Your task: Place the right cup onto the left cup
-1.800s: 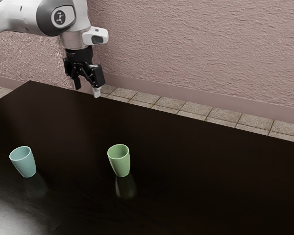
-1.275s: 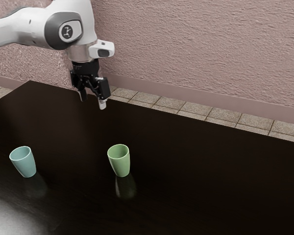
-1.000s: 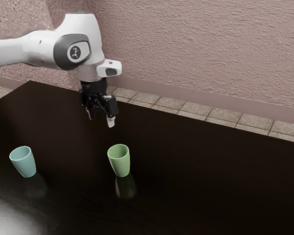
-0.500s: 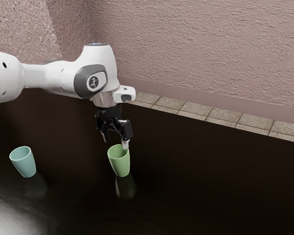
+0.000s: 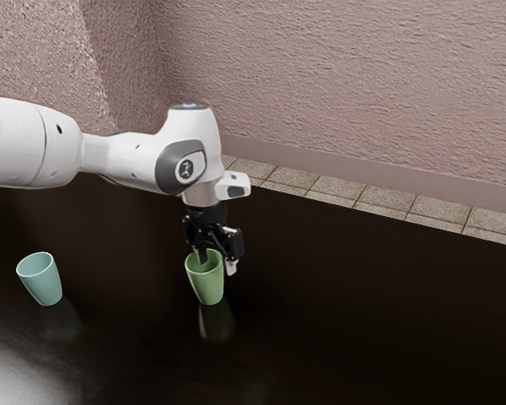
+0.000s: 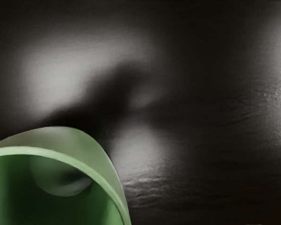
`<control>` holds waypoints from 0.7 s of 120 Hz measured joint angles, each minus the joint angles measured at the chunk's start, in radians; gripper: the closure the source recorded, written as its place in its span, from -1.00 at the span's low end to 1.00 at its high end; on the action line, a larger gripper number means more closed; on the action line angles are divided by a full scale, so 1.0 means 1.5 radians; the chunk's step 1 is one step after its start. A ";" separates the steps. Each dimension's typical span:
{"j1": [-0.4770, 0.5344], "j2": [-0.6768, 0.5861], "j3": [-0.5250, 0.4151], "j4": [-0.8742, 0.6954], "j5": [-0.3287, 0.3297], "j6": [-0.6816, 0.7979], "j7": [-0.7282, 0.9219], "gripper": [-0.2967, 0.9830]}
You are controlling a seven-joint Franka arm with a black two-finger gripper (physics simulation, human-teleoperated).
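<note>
I've got the tool spread wide right at the upright green cup, teal cup well apart on the same desk; descending off-line could clip the green one, tipping it.

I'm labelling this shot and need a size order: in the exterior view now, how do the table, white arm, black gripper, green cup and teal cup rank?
1. Table
2. White arm
3. Black gripper
4. Green cup and teal cup: too alike to rank
</note>
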 joint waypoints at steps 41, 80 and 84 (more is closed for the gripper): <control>0.004 0.026 0.000 0.011 -0.002 0.018 -0.006 0.00; 0.009 0.029 0.003 0.008 -0.015 0.023 -0.023 0.56; 0.009 0.029 0.003 0.008 -0.015 0.023 -0.025 0.59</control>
